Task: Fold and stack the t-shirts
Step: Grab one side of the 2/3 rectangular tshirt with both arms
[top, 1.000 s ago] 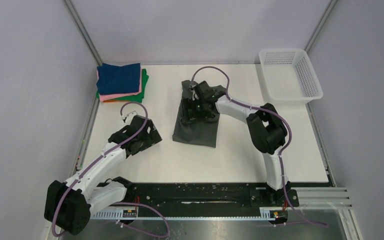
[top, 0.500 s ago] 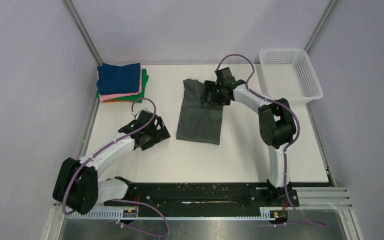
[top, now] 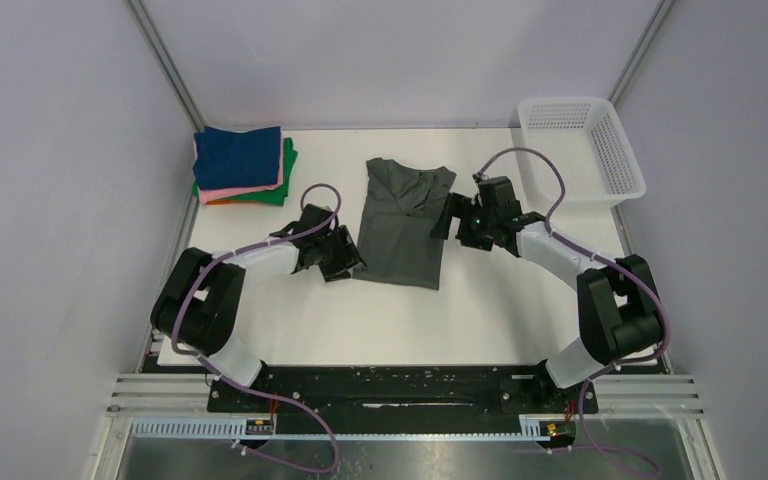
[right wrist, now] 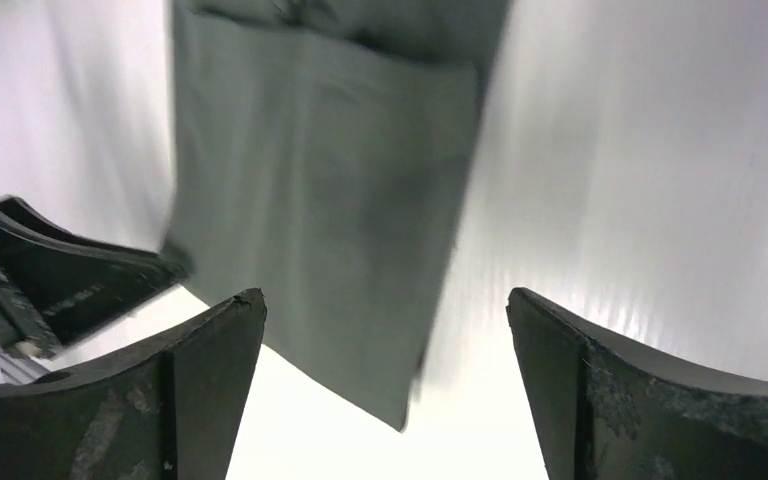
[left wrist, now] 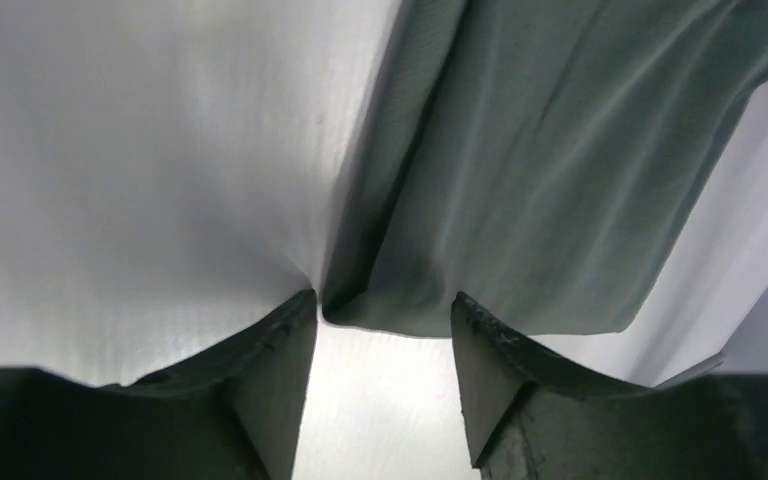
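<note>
- The left end effector (left wrist: pixel 385 305) is low over the surface (top: pixel 410 320). Its fingers are parted but not wide, and the near-left corner of the dark grey-green t-shirt (top: pixel 400 225) sits right between the tips, not pinched.
- The right end effector (right wrist: pixel 385 300) is fully released, just beside the shirt's right edge, holding nothing.
- The shirt lies flat, folded long, between the two end effectors.
- The stack of folded t-shirts (top: pixel 243 165) sits well beyond the left end effector, far-left.

The top camera looks down from above and behind the arm bases (top: pixel 560 372), taking in the whole white table (top: pixel 520 300). Both wrist cameras sit low and close, facing across it; all three views share the dark grey-green t-shirt (top: pixel 400 225).
</note>
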{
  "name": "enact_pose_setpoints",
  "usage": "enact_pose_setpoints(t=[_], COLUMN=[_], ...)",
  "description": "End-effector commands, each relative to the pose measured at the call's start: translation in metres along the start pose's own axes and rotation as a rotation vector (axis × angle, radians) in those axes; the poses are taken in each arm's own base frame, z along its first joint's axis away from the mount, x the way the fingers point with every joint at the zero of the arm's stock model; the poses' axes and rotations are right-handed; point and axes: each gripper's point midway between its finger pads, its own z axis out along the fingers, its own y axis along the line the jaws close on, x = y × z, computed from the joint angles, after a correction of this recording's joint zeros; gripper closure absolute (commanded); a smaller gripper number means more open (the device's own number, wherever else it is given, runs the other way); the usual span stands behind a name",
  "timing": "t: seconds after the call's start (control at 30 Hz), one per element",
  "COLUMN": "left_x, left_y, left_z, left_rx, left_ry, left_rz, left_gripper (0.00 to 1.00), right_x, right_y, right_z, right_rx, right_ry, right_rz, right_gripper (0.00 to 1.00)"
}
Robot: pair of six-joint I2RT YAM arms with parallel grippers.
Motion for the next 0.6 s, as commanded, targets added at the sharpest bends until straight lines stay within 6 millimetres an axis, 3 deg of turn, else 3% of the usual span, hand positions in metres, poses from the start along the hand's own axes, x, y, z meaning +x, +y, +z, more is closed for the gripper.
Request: enact_pose_setpoints(t=[0.0, 0.2, 0.27, 0.4, 0.57], left_x=[0.006, 0.026, 0.029, 0.030, 0.035], left_y=[-0.013, 0.011, 0.020, 0.033, 0.039], left_z=[0.011, 0.019, 0.018, 0.015, 0.012], left_rx=[0.065, 0.012, -0.018, -0.075, -0.094], left_ry=[0.058, 0.105, 0.104, 0.087, 0.092], left_rz=[0.025, 0.010, 0.007, 0.008, 0.006], left_gripper=[0.52, 0.80, 0.83, 1.00, 1.00], right_x=[0.038, 0.057, 0.065, 0.087, 0.121], right_y=[0.002, 0.000, 0.001, -0.001, -0.008], right_z=[0.007, 0.011, 0.012, 0.015, 0.015], right_rx=[-0.100, -0.122, -0.134, -0.130, -0.064], right_ry=[0.117, 0.165, 0.195, 0.256, 0.356], right_rz=[0.119, 0.185, 0.202, 0.219, 0.179], right_gripper=[0.01, 0.01, 0.01, 0.01, 0.18])
